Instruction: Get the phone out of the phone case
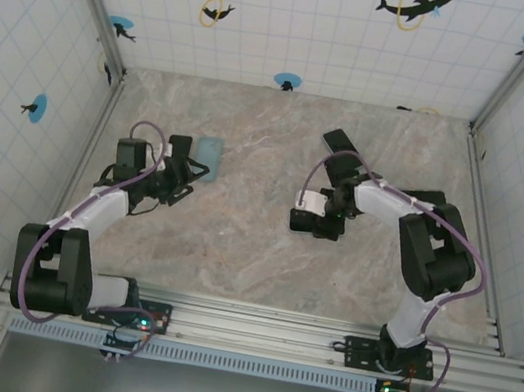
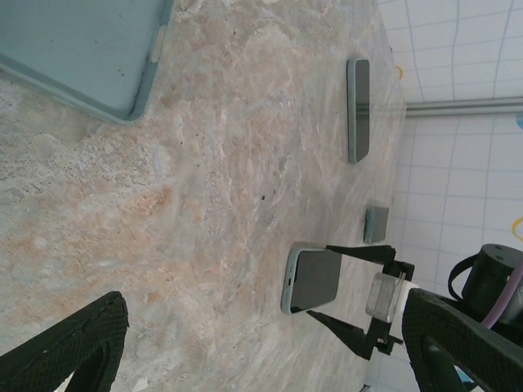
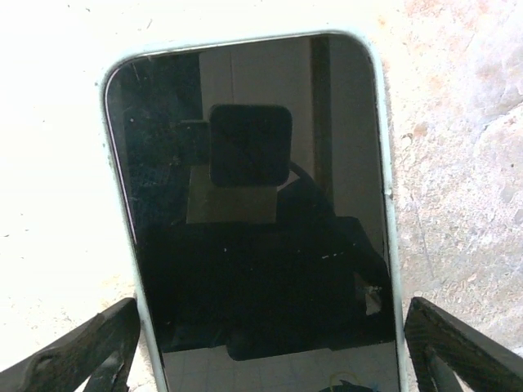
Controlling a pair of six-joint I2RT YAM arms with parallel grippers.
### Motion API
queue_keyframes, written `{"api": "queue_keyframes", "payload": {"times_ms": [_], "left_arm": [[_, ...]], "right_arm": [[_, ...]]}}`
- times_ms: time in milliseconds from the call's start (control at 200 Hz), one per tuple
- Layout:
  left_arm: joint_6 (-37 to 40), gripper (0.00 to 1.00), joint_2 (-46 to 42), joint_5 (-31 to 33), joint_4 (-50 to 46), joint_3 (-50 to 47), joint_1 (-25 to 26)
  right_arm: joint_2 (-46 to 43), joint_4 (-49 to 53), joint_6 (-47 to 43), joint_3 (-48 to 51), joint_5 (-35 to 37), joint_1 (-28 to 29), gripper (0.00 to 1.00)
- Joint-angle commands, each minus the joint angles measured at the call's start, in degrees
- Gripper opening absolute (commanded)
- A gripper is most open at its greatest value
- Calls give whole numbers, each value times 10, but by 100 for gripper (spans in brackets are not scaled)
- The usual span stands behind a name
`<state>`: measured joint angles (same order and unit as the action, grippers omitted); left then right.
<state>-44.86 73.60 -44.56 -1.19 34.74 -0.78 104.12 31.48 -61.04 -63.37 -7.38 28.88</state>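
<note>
**Right gripper (image 1: pixel 314 224) astride the phone (image 3: pixel 253 204), right of table centre.**
You see its jaws wide, a finger just beside each long edge of the screen-up, pale-rimmed phone; contact cannot be told. Your left gripper (image 1: pixel 188 173) gapes empty near a blue case (image 1: pixel 209 155).

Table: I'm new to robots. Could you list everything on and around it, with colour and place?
Table: one, beige marble, between the walls.
Walls: three, white tiles with dolphin stickers, around the table.
Empty case: one, light blue, left side.
Far phone: one, black, far middle.
Cased phone: one, black in a pale case, right of centre.
Flat object: one, dark, right side, beyond the phones.
Left gripper: one, black, open beside the empty case.
Right gripper: one, black, fingers either side of the cased phone.
</note>
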Motion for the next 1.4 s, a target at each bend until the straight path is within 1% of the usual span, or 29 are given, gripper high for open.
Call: {"api": "queue_keyframes", "payload": {"times_ms": [0,265,520,621,701,866,976,1071,1211,1396], "left_arm": [[12,89,-13,-12,-3,-7,5],[11,89,0,-14,3,0,8],[8,89,14,-17,12,7,11],[8,89,20,-20,13,10,12],[9,89,22,-20,13,13,14],[11,89,27,-20,14,16,14],[13,89,28,-20,14,13,15],[14,89,31,-23,14,12,15],[16,89,35,-27,14,16,15],[22,89,36,-29,8,21,15]], "right_arm": [[2,57,-46,43,29,3,81],[-8,37,-31,55,23,4,63],[-21,29,-11,34,7,4,62],[-19,26,-10,31,21,6,67],[-25,23,4,15,5,6,69],[-25,39,-2,-13,19,8,81],[-22,41,-3,-14,16,6,87],[-5,44,-11,-21,18,5,91],[24,74,-11,-48,-9,5,94],[45,75,-15,-55,6,5,97]]}}
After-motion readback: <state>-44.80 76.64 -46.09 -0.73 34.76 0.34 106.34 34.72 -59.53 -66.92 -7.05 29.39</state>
